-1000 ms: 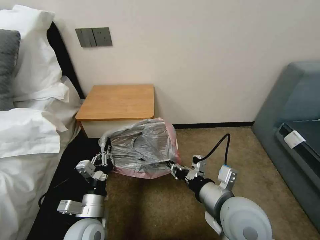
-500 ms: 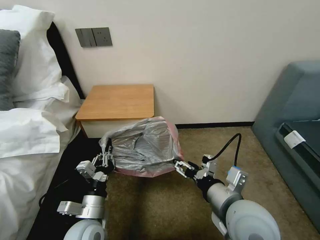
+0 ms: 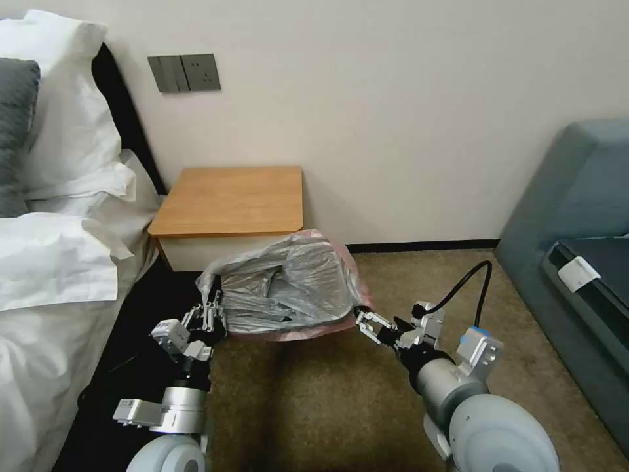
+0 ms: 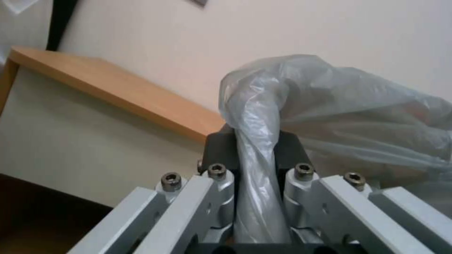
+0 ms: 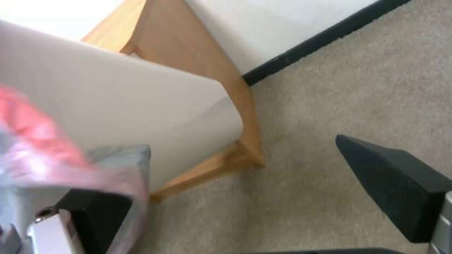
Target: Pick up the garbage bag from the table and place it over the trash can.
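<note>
The garbage bag (image 3: 285, 288), crinkled grey plastic with a pinkish-red edge, is spread low in front of the table (image 3: 229, 196). My left gripper (image 3: 208, 316) is shut on the bag's left edge; the left wrist view shows a twisted strip of the garbage bag (image 4: 256, 141) pinched between the jaws. My right gripper (image 3: 362, 320) is at the bag's right edge and is open. In the right wrist view its fingers stand wide apart, and the pink edge (image 5: 52, 141) drapes over one finger (image 5: 94, 208). The trash can (image 5: 141, 102) shows there as a white rounded wall; in the head view the bag covers it.
A bed with white linen (image 3: 59, 262) lies along the left, close to my left arm. A grey sofa (image 3: 576, 249) stands at the right. Beige carpet (image 3: 367, 406) lies open between them. The wall (image 3: 393, 118) is just behind the table.
My right gripper has moved to the right and slightly back, drawing the bag's right edge with it. The bag now lies wider and flatter. The left gripper has barely moved.
</note>
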`<state>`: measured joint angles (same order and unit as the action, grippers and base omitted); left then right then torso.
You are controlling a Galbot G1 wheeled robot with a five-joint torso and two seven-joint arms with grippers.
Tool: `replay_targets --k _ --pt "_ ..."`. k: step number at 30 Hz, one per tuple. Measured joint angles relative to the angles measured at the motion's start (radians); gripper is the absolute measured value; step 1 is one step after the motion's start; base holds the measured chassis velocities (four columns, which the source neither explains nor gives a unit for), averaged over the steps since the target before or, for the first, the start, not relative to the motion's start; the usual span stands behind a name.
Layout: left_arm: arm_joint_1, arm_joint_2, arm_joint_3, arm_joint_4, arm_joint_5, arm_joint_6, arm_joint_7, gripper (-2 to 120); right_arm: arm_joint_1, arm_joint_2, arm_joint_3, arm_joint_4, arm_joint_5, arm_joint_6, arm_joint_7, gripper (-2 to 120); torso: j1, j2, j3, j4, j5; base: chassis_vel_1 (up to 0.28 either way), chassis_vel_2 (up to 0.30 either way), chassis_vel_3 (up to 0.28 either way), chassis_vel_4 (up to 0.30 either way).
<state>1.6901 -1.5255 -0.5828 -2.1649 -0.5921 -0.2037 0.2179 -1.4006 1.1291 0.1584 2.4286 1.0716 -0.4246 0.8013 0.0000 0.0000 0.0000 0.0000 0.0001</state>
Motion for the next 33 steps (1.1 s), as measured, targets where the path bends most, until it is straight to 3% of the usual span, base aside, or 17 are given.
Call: replay_targets --k 10,13,25,33 --pt "0.01 0.011 -0.013 0.007 -0.032 -0.002 0.072 9 0.04 -0.044 0.009 -0.081 -0.046 0.002 -0.189 100 0.0 0.0 0.0 0.0 0.0 0.0 0.0 0.0 0.0" --pt "0.011 0.013 -0.014 0.013 -0.033 -0.001 0.076 9 0.04 -0.048 0.009 -0.087 -0.061 0.003 -0.197 100 0.0 0.0 0.0 0.0001 -0.0001 0.0 0.0 0.0 0.0" --pt "-0.002 0.014 -0.012 0.07 -0.009 -0.012 0.024 9 -0.011 -0.062 0.002 -0.017 -0.105 0.008 -0.181 100 0.0 0.0 0.0 0.0 -0.0002 0.0 0.0 0.0 0.0" --pt "-0.021 0.027 -0.013 0.092 -0.04 0.018 -0.012 9 -0.06 -0.085 0.011 0.005 -0.154 0.011 -0.218 100 0.0 0.0 0.0 0.0 -0.0001 0.0 0.0 0.0 0.0"
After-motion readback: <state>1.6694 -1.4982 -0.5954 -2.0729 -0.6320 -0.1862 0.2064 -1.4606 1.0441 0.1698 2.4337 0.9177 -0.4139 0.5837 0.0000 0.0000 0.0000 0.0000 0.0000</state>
